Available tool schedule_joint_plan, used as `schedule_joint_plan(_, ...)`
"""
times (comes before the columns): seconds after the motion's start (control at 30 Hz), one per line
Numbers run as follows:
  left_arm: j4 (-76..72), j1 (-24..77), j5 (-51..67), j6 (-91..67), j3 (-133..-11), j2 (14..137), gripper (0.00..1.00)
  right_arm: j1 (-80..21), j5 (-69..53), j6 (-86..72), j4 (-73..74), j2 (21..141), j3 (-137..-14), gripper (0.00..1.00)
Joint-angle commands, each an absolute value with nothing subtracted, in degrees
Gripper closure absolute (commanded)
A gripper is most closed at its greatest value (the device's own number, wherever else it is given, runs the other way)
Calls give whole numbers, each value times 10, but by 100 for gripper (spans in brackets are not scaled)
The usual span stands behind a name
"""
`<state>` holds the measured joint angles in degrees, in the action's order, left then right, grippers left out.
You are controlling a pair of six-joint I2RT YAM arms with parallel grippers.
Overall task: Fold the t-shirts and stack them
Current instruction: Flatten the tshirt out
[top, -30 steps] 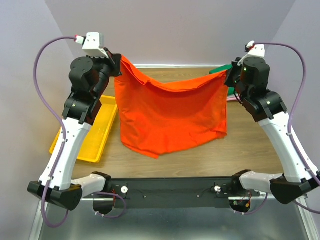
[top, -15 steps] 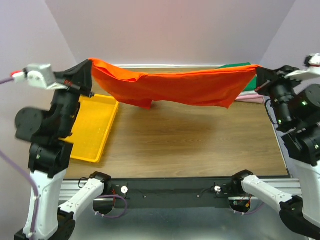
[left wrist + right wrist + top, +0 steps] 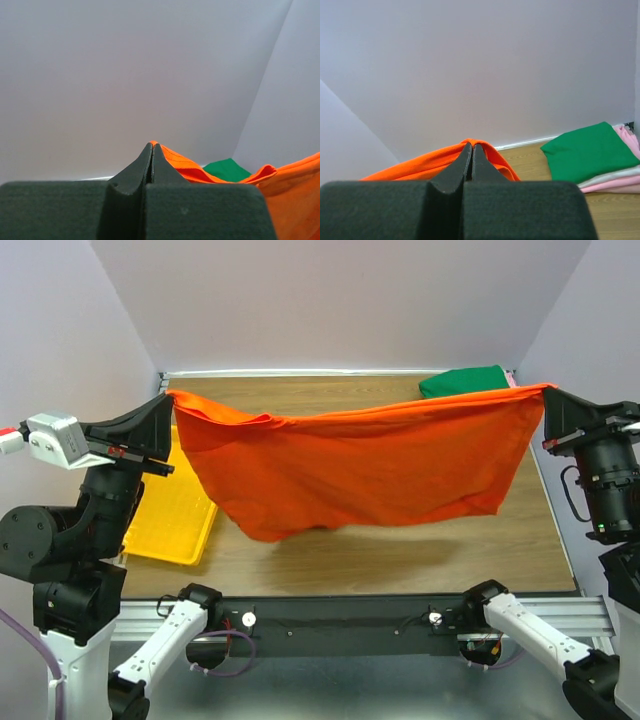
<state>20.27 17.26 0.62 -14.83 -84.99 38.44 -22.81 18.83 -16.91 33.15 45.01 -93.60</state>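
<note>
**Top view.** The left gripper (image 3: 164,400) and right gripper (image 3: 548,392) are raised above the table (image 3: 400,540), well apart. Each is closed on one upper corner of the orange shirt (image 3: 350,465). The shirt hangs spread between them, its top edge sagging slightly and its lower edge above the wood. The lower left of the shirt is bunched and its right side hangs flatter. A green shirt (image 3: 462,381), folded, lies at the far right corner of the table, behind the orange shirt. A yellow tray (image 3: 170,525) sits at the left edge, partly covered by the left arm.

**Left wrist view.** The jaws are pressed together with orange cloth pinched at their tips. The cloth runs off to the right. The green shirt shows beyond it.

**Right wrist view.** The jaws are pressed together on a fold of orange cloth, which runs off to the left. To the right, the green shirt lies on top of a stack, with a white shirt (image 3: 615,176) and a pink shirt (image 3: 629,138) beneath it.
</note>
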Motion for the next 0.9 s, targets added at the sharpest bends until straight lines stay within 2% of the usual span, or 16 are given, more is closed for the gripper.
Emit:
schedule_joint_plan(0.0, 216, 170, 17, -159, -869, 402, 100, -229, 227, -176, 341, 448, -936, 100)
schedule_joint_plan(0.23, 67, 170, 30, -199, -733, 483, 100, -229, 402, -180, 335, 518, -815, 99)
schedule_joint_plan(0.33, 5, 170, 10, -198, -707, 566, 100, -229, 462, -181, 304, 586, -771, 99)
schedule_joint_plan(0.43, -42, 166, -36, -186, -706, 689, 100, -210, 467, -178, 251, 674, -730, 99)
schedule_joint_plan(0.53, -59, 156, -23, -188, -771, 835, 100, -164, 423, -185, 210, 785, -730, 99)
schedule_joint_plan(0.57, -61, 155, -17, -185, -823, 905, 100, -151, 395, -185, 192, 810, -743, 99)
schedule_joint_plan(0.7, -48, 154, 20, -187, -971, 1054, 100, -111, 327, -171, 178, 945, -807, 99)
schedule_joint_plan(0.73, -43, 153, 27, -187, -997, 1076, 100, -108, 317, -167, 178, 983, -818, 93)
schedule_joint_plan(0.77, -33, 154, 23, -189, -1047, 1113, 88, -107, 309, -163, 179, 1000, -829, 79)
schedule_joint_plan(0.8, -20, 154, 16, -191, -1068, 1127, 73, -106, 302, -157, 179, 1010, -837, 44)
schedule_joint_plan(0.83, -1, 153, 8, -192, -1084, 1137, 50, -106, 288, -154, 179, 1015, -842, 30)
schedule_joint_plan(0.87, 15, 154, 6, -191, -1092, 1140, 45, -106, 267, -154, 179, 1011, -836, 19)
